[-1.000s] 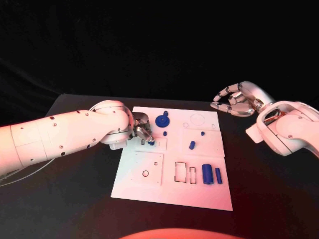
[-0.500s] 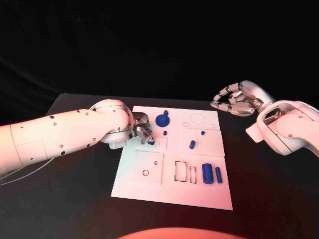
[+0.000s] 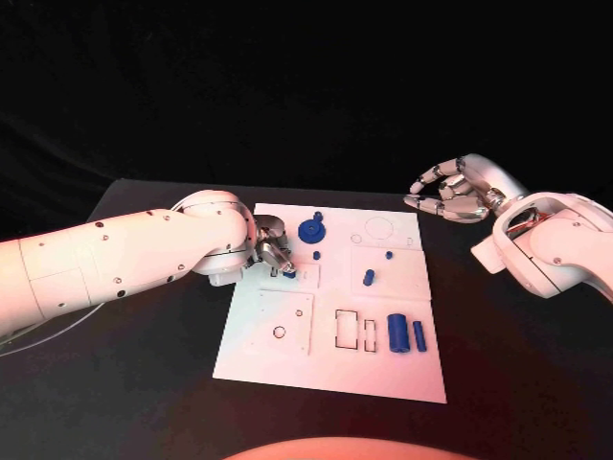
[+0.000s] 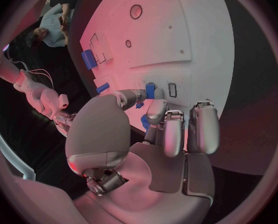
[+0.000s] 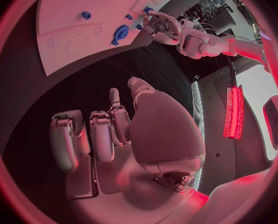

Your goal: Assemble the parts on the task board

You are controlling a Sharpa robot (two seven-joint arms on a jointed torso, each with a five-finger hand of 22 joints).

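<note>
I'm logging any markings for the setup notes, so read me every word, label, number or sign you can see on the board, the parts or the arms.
None: no readable text in any view.
The task board bears only outlines of circles and rectangles, no letters or numbers.
The blue parts, such as the large cylinder, are unmarked.
The left hand and right hand carry no legible label; the white arms show only dark dots.

Task board (image 3: pixel 272 359) mid-table (image 3: pixel 141 383); left robot hand (image 3: pixel 272 251) over board's left edge.
</note>
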